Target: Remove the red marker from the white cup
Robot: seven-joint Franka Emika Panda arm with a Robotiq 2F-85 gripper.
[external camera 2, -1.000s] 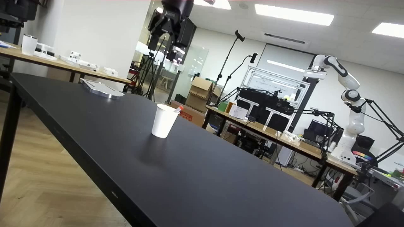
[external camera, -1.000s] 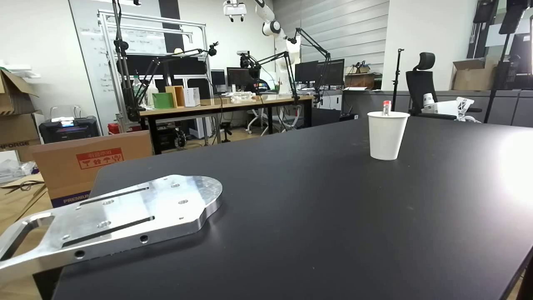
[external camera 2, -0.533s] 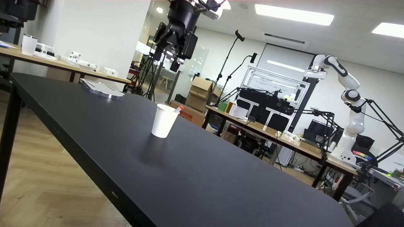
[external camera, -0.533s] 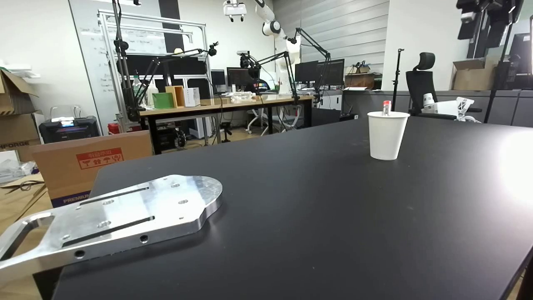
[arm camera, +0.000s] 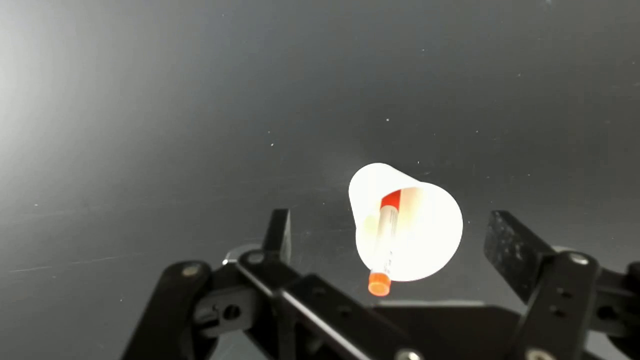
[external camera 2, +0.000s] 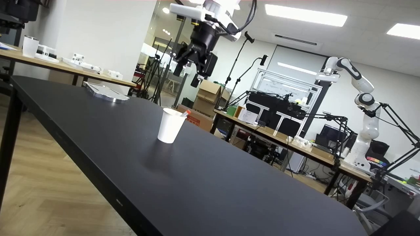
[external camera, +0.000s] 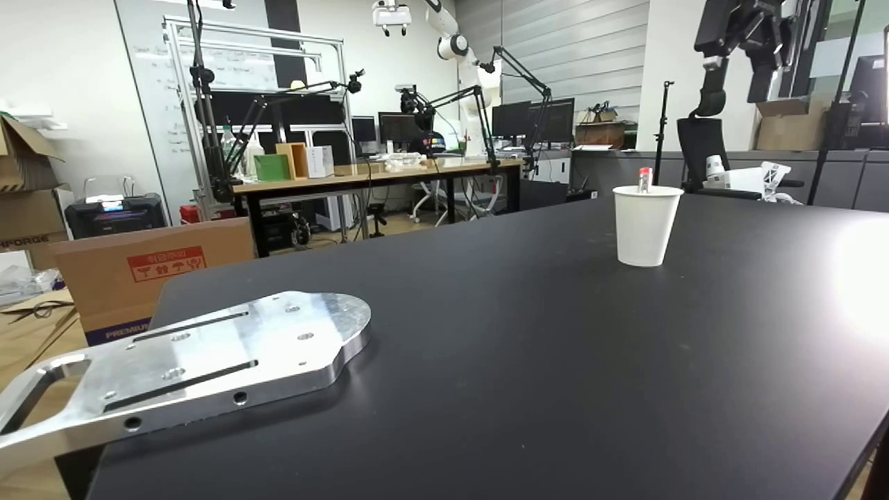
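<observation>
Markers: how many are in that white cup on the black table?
1: the red marker leans inside the white cup, one end sticking out past the rim. Part of the cup's inside is hidden.

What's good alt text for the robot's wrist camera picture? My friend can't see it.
A red marker leans in a white cup on a dark tabletop, seen from above, its orange-red end sticking out. Black fingers stand spread apart, one to either side of the cup in the picture, holding nothing.
</observation>
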